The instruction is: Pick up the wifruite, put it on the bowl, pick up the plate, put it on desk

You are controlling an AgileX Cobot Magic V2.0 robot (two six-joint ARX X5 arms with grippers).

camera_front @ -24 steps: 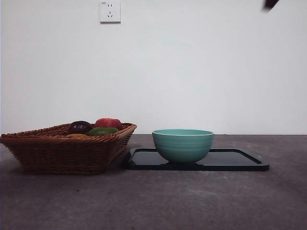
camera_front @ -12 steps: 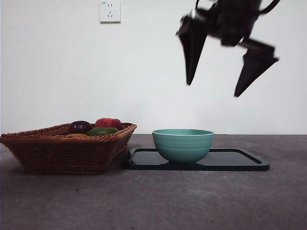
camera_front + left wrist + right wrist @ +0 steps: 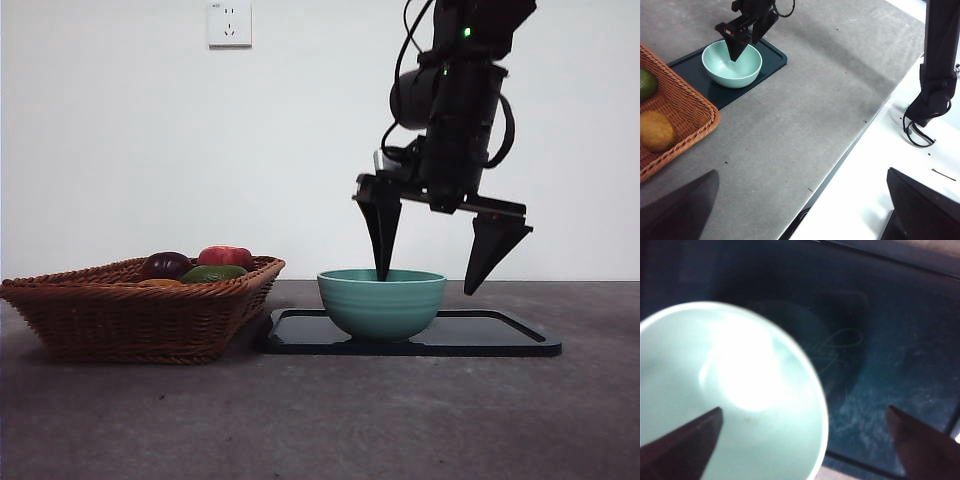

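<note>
The mint-green bowl (image 3: pixel 382 305) stands empty on the left part of a dark plate (image 3: pixel 500 335) on the grey desk (image 3: pixel 330 420). My right gripper (image 3: pixel 426 285) is open and straddles the bowl's right rim: one jaw dips inside the bowl (image 3: pixel 715 390), the other hangs outside over the plate (image 3: pixel 900 355). The orange-brown wifruite (image 3: pixel 655 131) lies in the wicker basket (image 3: pixel 130 320), barely showing in the front view (image 3: pixel 160 283). My left gripper (image 3: pixel 802 172) is open and empty, high above the desk, far from the bowl (image 3: pixel 732 67).
The basket stands left of the plate, touching its corner, and also holds a dark purple fruit (image 3: pixel 166 265), a red fruit (image 3: pixel 226 256) and a green fruit (image 3: pixel 213 273). The desk's edge and a black arm base (image 3: pixel 940 60) show in the left wrist view.
My right gripper has come down from the top right corner, open, to the bowl's right rim. The bowl, plate and basket have not moved.
</note>
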